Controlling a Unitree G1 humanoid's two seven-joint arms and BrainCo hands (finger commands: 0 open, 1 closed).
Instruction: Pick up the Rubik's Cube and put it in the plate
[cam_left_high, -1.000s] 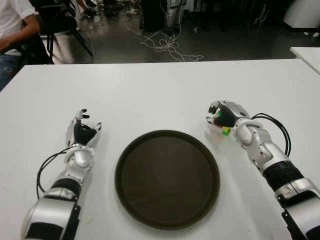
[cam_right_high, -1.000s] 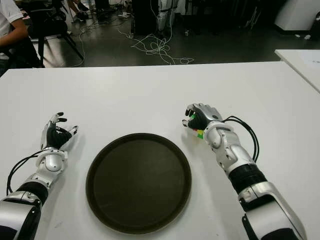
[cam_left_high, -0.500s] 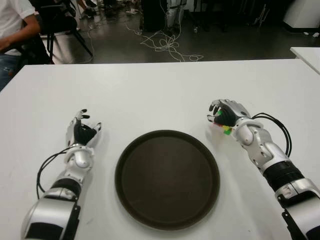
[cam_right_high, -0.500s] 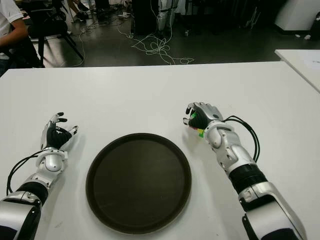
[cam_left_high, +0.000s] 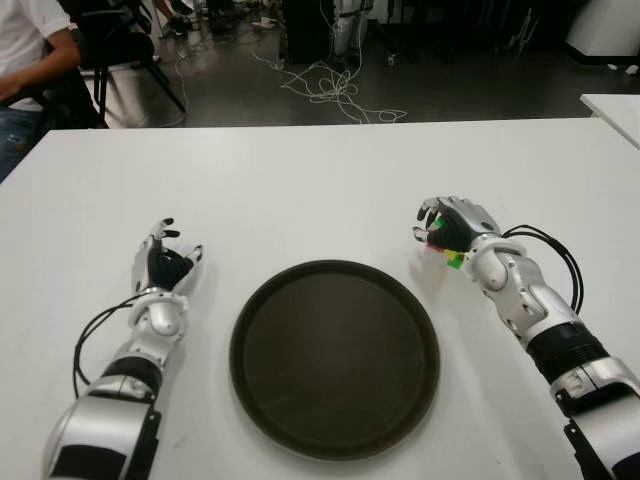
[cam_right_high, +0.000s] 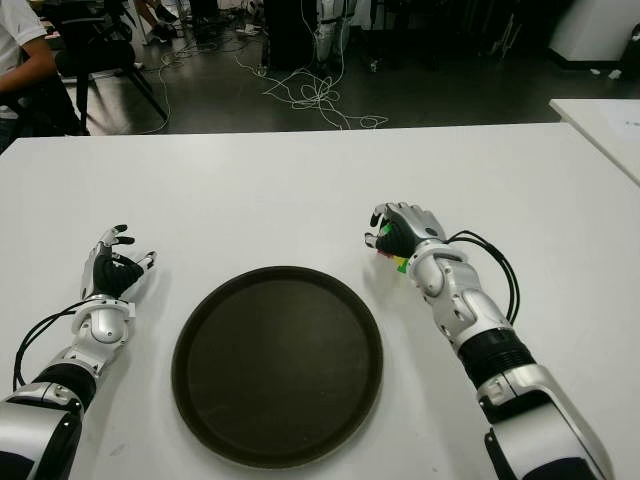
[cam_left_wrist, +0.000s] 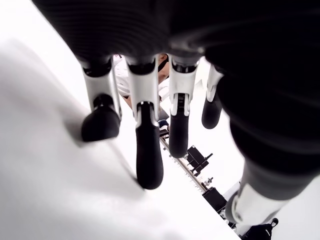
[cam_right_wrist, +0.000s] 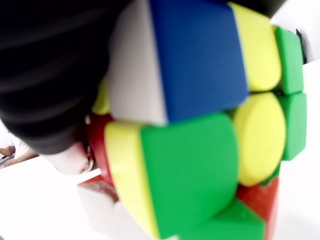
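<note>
Right wrist view: right robot hand (cam_left_high: 452, 226) grips (fingers curled) Rubik's Cube (cam_right_wrist: 195, 130).

1. You see the Rubik's Cube (cam_right_wrist: 200, 130) very close up. It fills most of the picture.
2. Its squares are blue, green, yellow, red and white. The big blue one sits next to a big green one.
3. The right hand (cam_right_wrist: 50, 75) is the dark, ribbed shape lying over one side of the cube. It touches the cube and holds it.
4. The white table (cam_right_wrist: 35, 210) shows behind the cube.
</note>
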